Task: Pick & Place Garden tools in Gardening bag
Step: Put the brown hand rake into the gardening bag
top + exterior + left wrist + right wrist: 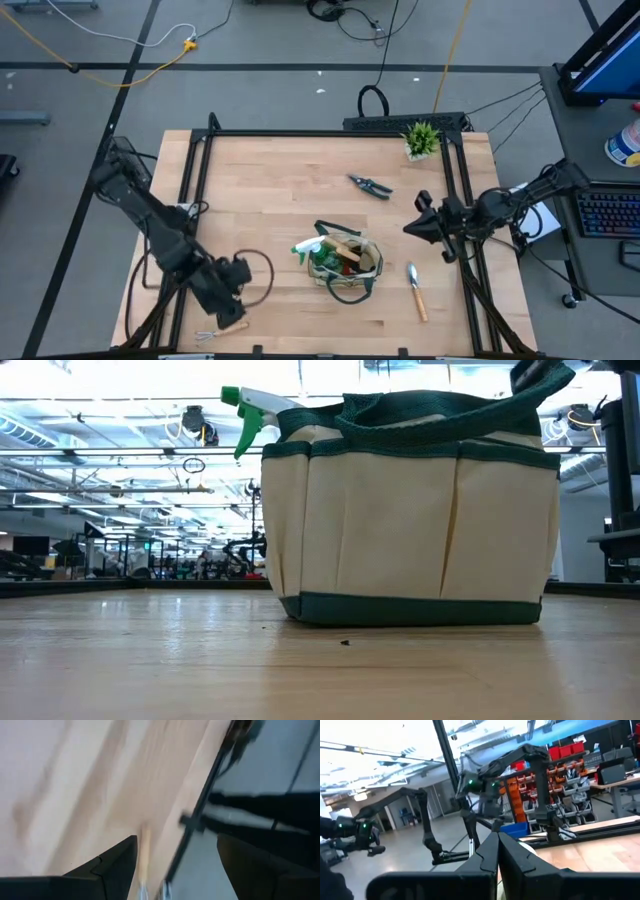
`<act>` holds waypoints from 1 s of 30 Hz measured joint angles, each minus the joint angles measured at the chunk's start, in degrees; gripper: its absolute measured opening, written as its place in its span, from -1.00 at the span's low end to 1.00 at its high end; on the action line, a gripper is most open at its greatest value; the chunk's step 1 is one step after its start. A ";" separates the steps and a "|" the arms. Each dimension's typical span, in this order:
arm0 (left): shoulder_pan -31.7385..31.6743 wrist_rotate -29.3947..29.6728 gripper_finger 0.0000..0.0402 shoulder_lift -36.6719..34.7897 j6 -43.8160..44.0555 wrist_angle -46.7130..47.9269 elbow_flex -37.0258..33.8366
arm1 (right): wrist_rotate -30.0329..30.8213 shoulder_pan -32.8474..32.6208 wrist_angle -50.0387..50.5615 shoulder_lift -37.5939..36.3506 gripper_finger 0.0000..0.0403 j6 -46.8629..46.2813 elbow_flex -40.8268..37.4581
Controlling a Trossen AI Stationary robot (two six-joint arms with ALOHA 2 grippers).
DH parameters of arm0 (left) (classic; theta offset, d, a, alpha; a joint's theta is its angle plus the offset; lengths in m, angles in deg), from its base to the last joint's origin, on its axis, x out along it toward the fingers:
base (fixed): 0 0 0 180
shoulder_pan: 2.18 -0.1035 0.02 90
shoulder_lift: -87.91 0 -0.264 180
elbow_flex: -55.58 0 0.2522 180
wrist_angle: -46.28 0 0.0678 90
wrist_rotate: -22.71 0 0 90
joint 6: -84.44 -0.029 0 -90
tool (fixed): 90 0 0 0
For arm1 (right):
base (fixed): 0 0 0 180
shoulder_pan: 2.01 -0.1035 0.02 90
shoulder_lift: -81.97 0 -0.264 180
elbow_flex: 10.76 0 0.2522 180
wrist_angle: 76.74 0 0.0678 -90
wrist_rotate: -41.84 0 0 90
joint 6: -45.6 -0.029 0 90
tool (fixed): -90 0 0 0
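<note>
Tabletop: left hand [236, 318] released just above wooden-handled tool [222, 329]; right hand [414, 227] clenched.

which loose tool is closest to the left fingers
The wooden-handled tool at the table's near left edge, right beside the left gripper; the trowel and shears lie far off.

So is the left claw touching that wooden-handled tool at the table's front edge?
No. In the high view the left claw sits right over the wooden-handled tool. In the left wrist view the handle shows between its open fingers, but they aren't touching it.
</note>
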 joint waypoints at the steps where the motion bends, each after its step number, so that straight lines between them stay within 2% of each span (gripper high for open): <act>1: 0.54 -1.68 0.40 1.33 1.73 0.97 0.79 | -0.02 0.00 -0.24 -0.46 -1.00 -0.35 -0.48; 4: 2.21 -4.66 0.40 4.20 5.48 1.57 1.43 | -0.08 0.00 -0.21 -1.23 -1.00 -0.66 -1.34; 10: 4.87 -5.09 0.40 8.87 11.20 1.68 1.43 | -0.13 0.00 -0.18 -1.49 -0.99 -0.66 -1.71; 23: 9.18 -5.66 0.40 18.20 9.23 1.87 1.43 | -1.64 0.00 -0.16 -1.49 -1.00 -0.66 -1.71; 30: 9.97 -5.57 0.40 20.83 10.13 2.16 1.43 | -1.64 0.00 -0.16 -1.49 -1.00 -0.66 -1.71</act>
